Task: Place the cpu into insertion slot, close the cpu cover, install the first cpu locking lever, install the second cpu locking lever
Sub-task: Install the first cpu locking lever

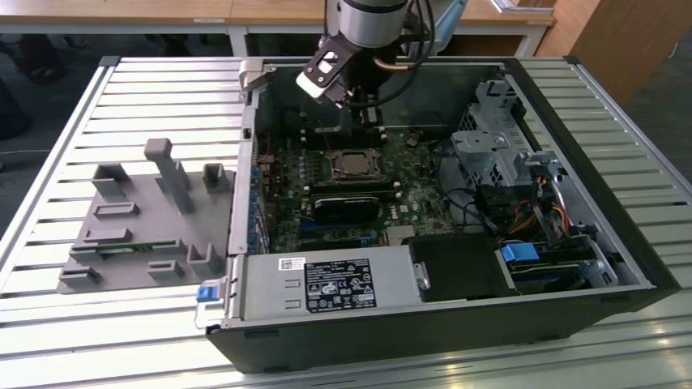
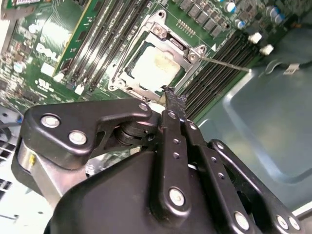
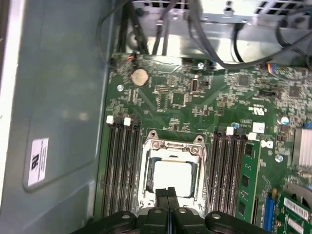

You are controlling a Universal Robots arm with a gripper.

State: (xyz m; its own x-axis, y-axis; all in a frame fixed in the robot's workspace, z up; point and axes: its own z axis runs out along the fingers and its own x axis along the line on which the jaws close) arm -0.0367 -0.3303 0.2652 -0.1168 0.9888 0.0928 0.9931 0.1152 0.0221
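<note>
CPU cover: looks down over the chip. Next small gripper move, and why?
Probably slide the shut gripper across to the thin locking lever that juts from a corner of the cpu cover over the memory slots, and push it down. The cpu shows through the cover's cut-out with the cover flat around it; the gripper hangs at its edge, holding nothing.

The cpu (image 3: 171, 176) was dull silver, inside a shiny grey cpu cover (image 3: 170, 145). The board (image 3: 146, 112) was green with tiny pale lines. The gripper (image 3: 168, 191) was mostly black. The bench (image 1: 65, 105) had long silver stripes.
</note>
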